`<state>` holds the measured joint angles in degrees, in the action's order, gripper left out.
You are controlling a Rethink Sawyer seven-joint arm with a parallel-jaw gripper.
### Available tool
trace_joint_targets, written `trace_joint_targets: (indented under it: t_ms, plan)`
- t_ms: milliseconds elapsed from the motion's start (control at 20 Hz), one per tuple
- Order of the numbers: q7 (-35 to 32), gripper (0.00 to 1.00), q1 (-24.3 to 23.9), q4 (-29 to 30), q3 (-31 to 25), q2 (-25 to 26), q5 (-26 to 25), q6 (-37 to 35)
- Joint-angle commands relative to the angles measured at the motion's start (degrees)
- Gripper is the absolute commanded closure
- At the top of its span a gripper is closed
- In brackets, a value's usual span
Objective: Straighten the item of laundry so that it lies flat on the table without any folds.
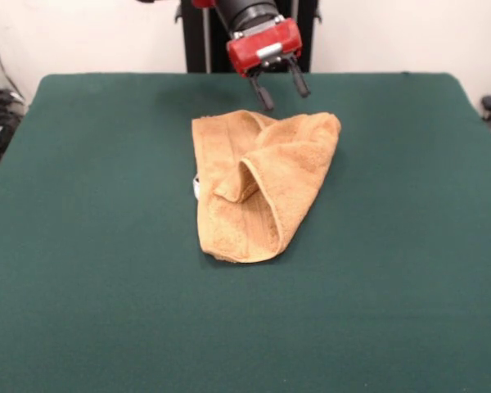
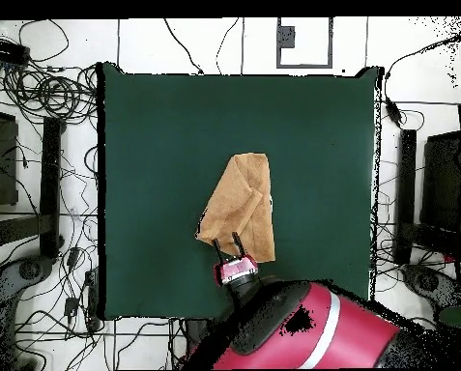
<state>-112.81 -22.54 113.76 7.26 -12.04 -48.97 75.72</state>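
The golden-tan towel (image 1: 258,180) lies crumpled near the middle of the dark green table (image 1: 82,246). Its right side is folded over the middle, leaving a raised ridge and a pocket. A small white tag (image 1: 196,187) sticks out at its left edge. My gripper (image 1: 281,88) hangs just above the towel's far edge, open and empty, with both black fingers apart. In the overhead view the towel (image 2: 239,205) is a narrow folded shape on the table (image 2: 147,145), and the gripper (image 2: 228,245) sits at its end nearest the robot's base.
The robot's black pedestal (image 1: 204,41) stands behind the table's far edge. Cables and dark equipment (image 2: 41,106) lie on the floor to the left, and a black stand (image 2: 406,193) is to the right. Green tabletop surrounds the towel on all sides.
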Motion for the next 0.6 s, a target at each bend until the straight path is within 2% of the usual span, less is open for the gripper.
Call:
trace_joint_targets:
  t_ms: [50,300,350,400,600]
  plan:
    - [1.6,0.00,3.7,-7.0,-2.3,-0.7,2.5,-1.7]
    - [0.5,0.00,4.7,-6.8,-2.6,-1.3,1.7,-1.9]
    - [-0.2,0.00,4.4,-9.0,-3.5,1.5,0.3,-2.2]
    - [-1.1,0.00,4.6,-9.6,-4.0,2.0,-0.5,-2.7]
    - [-2.8,0.00,6.2,-8.5,-4.7,1.8,0.9,-4.7]
